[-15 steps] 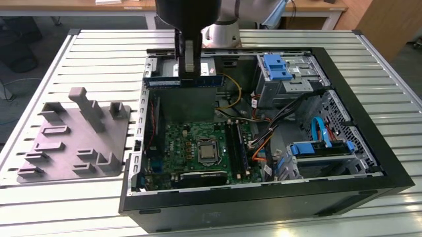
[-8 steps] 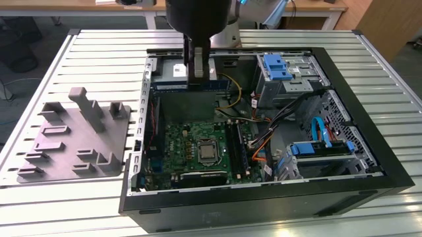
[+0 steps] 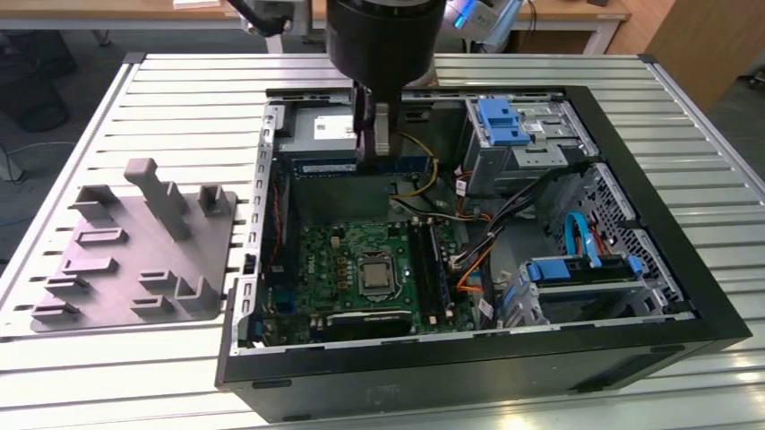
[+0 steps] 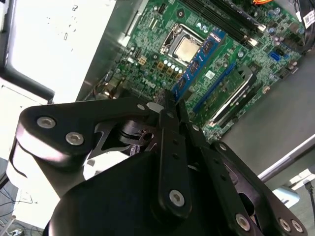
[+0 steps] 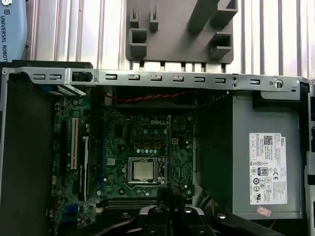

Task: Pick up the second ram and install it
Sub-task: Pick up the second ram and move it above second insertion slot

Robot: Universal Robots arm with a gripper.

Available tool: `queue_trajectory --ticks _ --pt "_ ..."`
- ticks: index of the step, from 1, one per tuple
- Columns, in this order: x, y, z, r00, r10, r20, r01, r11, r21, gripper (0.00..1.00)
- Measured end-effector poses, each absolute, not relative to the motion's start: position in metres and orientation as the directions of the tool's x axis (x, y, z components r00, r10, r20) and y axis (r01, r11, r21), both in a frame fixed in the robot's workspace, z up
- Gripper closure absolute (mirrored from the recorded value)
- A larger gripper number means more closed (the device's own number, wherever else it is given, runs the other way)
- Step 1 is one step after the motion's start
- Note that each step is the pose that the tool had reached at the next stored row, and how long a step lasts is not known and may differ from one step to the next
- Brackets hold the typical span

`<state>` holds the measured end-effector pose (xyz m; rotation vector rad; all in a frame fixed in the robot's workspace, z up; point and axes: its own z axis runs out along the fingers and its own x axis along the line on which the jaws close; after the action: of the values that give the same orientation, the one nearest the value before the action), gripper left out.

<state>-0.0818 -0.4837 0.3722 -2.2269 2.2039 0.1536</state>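
The gripper point(image 3: 374, 154) hangs over the open computer case point(image 3: 478, 363), its two fingers drawn close together and pinched on the second ram point(image 3: 329, 167); the stick sits level between them, gripped near its middle, its long edges running towards the exterior view's left and right, with a length sticking out on either side of the fingers; it is held up in the air above the back part of the case, touching nothing else that I can see. In the second wrist view the gripper point(image 4: 171, 101) shows its fingers meeting near the middle of the stick point(image 4: 197, 61), whose blue face with a row of black chips runs out from the fingertips over the motherboard point(image 4: 162, 59), passing just beside the processor socket point(image 4: 186, 46). In the first wrist view the gripper point(image 5: 168, 206) holds the stick point(image 5: 169, 147) edge-on, a thin dark line crossing the board next to the socket point(image 5: 142, 169). The long black memory slots point(image 3: 433, 260) lie on the board below, apart from the stick. A grey holder block point(image 3: 132, 251) stands on the slatted table point(image 3: 179, 90) at the exterior view's left of the case.
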Motion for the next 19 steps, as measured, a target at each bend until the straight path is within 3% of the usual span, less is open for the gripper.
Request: queue_trajectory --ticks 19 --pt "-0.070 -0.484 0.339 0.008 -0.997 -0.073 -0.998 -0.013 0.066 0.86"
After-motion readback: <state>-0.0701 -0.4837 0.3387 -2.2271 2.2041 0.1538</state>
